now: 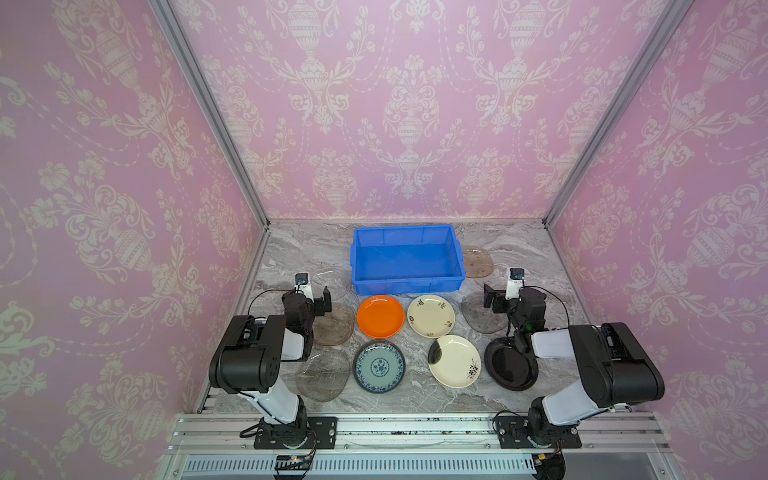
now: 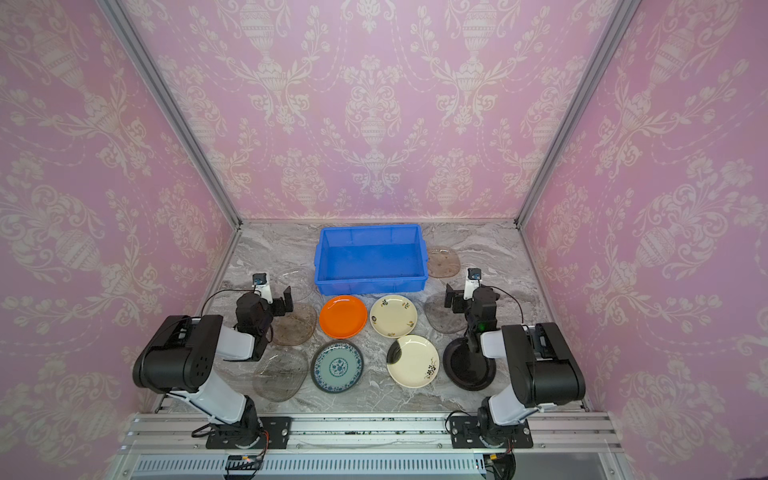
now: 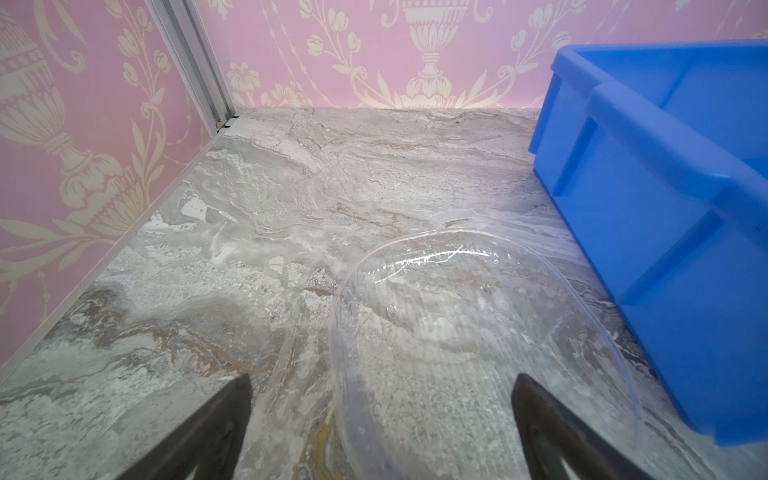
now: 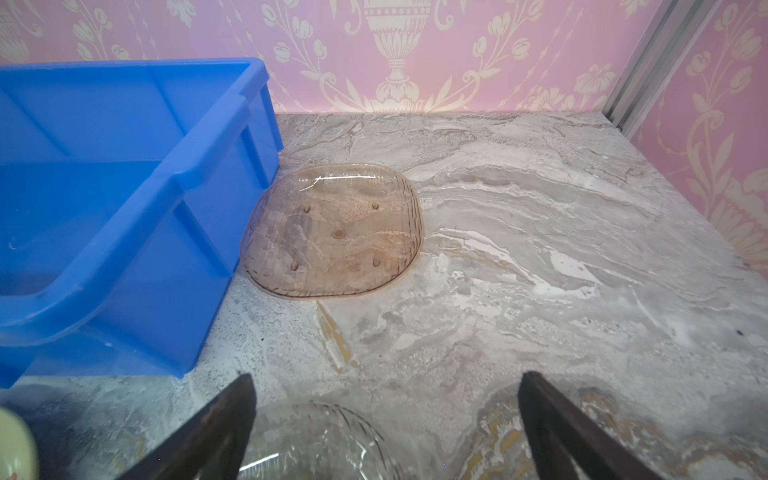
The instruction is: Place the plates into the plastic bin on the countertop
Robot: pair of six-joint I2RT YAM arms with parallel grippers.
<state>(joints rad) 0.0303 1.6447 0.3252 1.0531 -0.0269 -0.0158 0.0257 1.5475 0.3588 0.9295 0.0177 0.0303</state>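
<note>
The empty blue plastic bin stands at the back of the marble countertop. In front of it lie the orange, flowered cream, teal-patterned, black-splashed cream and black plates. Glass plates lie at the left and at the right. My left gripper hovers open over the clear glass plate. My right gripper hovers open above a grey glass plate. Neither holds anything.
Pink patterned walls with aluminium corner posts close the counter in on three sides. The arm bases sit on a metal rail along the front edge. The right arm's links hang over the black plate.
</note>
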